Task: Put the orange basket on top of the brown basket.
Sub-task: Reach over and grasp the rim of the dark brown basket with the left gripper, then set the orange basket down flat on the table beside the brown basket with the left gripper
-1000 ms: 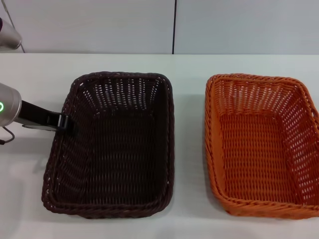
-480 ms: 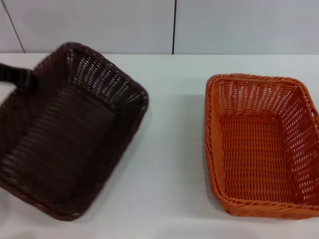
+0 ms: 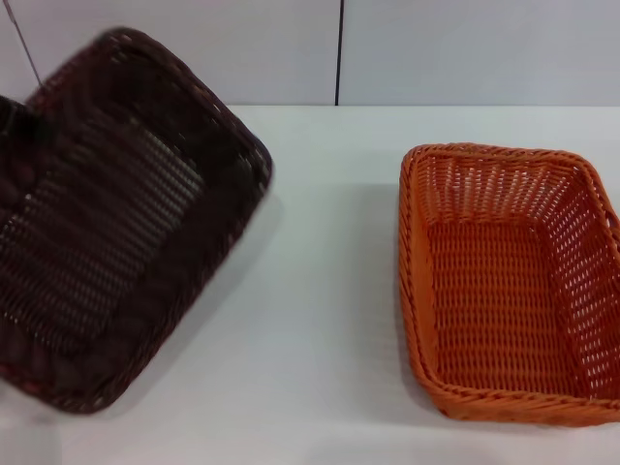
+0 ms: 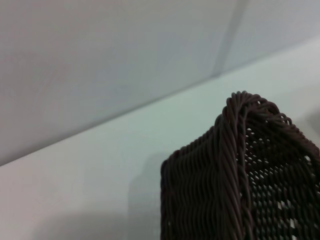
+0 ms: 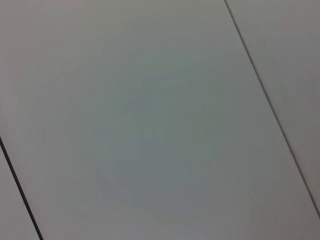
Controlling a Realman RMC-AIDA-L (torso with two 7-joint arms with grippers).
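Observation:
The brown basket (image 3: 126, 223) is up off the table at the left of the head view, tilted steeply with its open side facing the camera. My left gripper (image 3: 12, 118) shows only as a dark shape at the basket's left rim and holds it there. The left wrist view shows a corner of the brown basket (image 4: 240, 170) close up above the table. The orange basket (image 3: 504, 281) rests flat and empty on the white table (image 3: 320, 291) at the right. My right gripper is out of view.
A pale panelled wall (image 3: 436, 48) with a dark vertical seam runs along the table's far edge. The right wrist view shows only the wall panels (image 5: 150, 125). Bare table lies between the two baskets.
The brown basket has been lifted from the table by its left rim, swung left and up, and tilted more and more steeply. The orange basket has not moved.

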